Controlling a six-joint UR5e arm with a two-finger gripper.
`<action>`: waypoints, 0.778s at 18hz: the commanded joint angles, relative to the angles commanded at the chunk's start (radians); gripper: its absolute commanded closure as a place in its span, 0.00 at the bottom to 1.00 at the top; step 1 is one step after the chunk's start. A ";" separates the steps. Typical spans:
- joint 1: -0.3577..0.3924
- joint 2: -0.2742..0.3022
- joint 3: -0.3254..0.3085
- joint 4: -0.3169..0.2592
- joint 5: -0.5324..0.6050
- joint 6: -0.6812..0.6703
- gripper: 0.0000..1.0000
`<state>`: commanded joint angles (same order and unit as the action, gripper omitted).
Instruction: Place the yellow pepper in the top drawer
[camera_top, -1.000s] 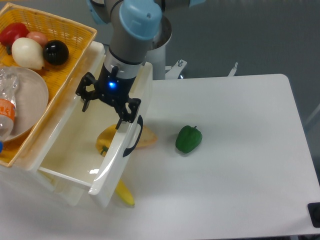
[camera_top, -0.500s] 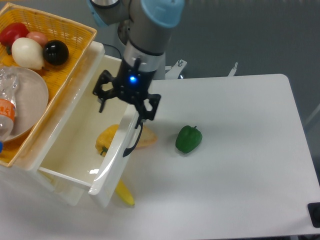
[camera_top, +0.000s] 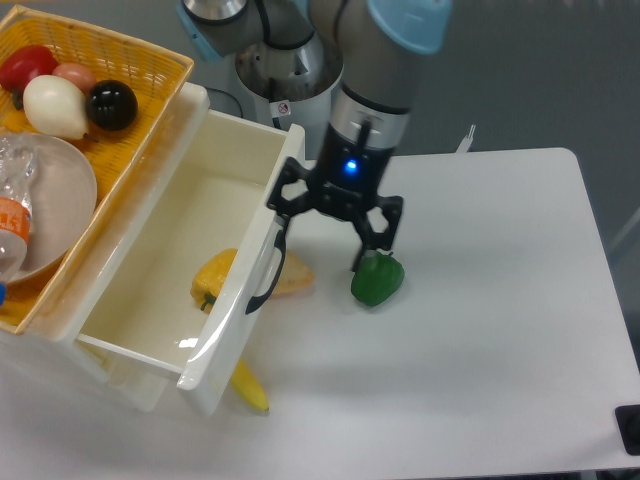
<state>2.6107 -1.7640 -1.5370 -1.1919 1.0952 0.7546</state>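
The yellow pepper (camera_top: 214, 276) lies inside the open top drawer (camera_top: 170, 245), near its front panel, partly hidden by that panel. The drawer is cream-white with a black curved handle (camera_top: 270, 275) on its front. My gripper (camera_top: 322, 238) is open and empty. It hangs over the table to the right of the drawer front, between the drawer and the green pepper (camera_top: 377, 279). One finger (camera_top: 363, 246) is high above the green pepper.
A yellow wicker basket (camera_top: 120, 60) with toy foods, a plate and a bottle stands at the upper left beside the drawer. A banana (camera_top: 250, 388) sticks out from under the drawer front. A pale yellow piece (camera_top: 291, 277) lies beside the handle.
My gripper has moved to the right, from over the drawer to over the table beside the green pepper. The yellow pepper has stayed in the drawer.
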 joint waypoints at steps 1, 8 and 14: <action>0.003 -0.006 0.000 0.006 0.002 0.026 0.00; 0.002 -0.077 -0.009 0.046 0.271 0.309 0.00; -0.014 -0.147 -0.012 0.040 0.382 0.540 0.00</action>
<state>2.5971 -1.9111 -1.5493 -1.1520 1.4769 1.2944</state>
